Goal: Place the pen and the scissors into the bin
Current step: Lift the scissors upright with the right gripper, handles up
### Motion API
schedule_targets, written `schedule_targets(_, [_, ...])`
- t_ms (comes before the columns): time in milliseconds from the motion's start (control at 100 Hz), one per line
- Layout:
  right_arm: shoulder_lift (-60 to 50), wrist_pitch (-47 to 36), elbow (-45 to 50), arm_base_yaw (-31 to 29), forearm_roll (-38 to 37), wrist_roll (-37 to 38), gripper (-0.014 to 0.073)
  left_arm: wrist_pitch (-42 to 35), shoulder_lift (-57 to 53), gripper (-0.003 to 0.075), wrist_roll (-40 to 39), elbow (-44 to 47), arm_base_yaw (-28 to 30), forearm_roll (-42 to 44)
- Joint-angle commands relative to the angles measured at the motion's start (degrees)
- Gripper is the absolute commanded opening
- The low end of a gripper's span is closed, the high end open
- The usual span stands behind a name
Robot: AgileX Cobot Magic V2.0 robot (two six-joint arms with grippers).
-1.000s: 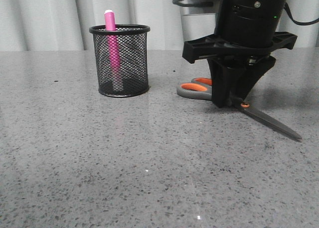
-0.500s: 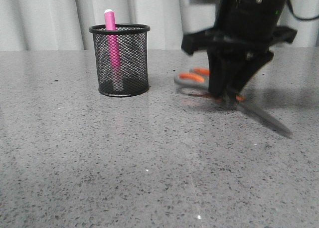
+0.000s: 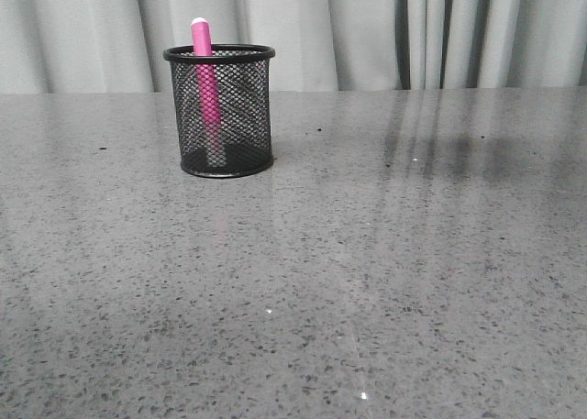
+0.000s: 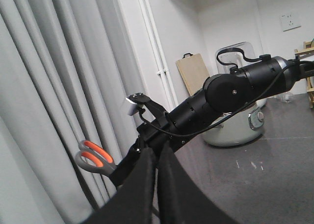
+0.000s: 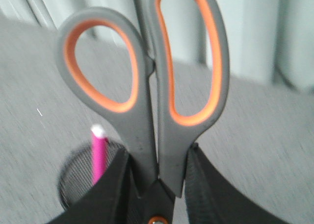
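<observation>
The black mesh bin (image 3: 219, 112) stands on the table at the back left, and the pink pen (image 3: 204, 71) stands upright inside it. Neither arm appears in the front view, only the tip of the scissors at the top edge. In the right wrist view my right gripper (image 5: 159, 155) is shut on the scissors (image 5: 144, 131) near their pivot, orange-lined handles pointing away from the wrist, blades hidden. The pen (image 5: 99, 155) and bin (image 5: 73, 180) lie beneath. The left wrist view shows the scissors (image 4: 93, 158) held in the air by the right arm (image 4: 230, 94). My left gripper (image 4: 157, 153) is shut and empty.
Grey speckled table (image 3: 367, 272) stretches in front of a grey curtain (image 3: 367, 34). Beyond the table, the left wrist view shows a white appliance (image 4: 240, 126) and a wooden board (image 4: 194, 77) against the wall.
The right arm has risen off the table with the scissors and left the front view. The bin and pen have not moved.
</observation>
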Motion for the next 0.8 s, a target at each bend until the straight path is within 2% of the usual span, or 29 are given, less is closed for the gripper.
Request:
schedule_targets(0, [-1.03, -15.59, -0.23, 2.18, 0.31, 0.0, -0.0069, -1.51, 0.41, -0.0019, -0.71, -1.34, -0.47, -3.31])
schedule_targets(180, [1.99, -41.34, 8.21, 4.44, -0.03, 0.0, -0.0069, -1.28, 0.41, -0.0019, -0.71, -1.34, -0.47, -3.31])
schedule_targets(390, [7.9, -61.24, 15.74, 4.44, -0.03, 0.0, -0.0069, -0.53, 0.41, -0.0019, -0.71, -1.34, -0.47, -3.16])
schedule_targets(580, [12.07, -65.93, 14.97, 5.69, -0.29, 0.0, -0.0069, -0.53, 0.41, -0.0019, -0.71, -1.11, -0.47, -1.67])
schedule_targets(790, [15.15, -66.03, 12.7, 6.61, -1.63, 0.0, -0.0069, -0.44, 0.41, -0.0019, -0.71, -1.07, -0.47, -0.17])
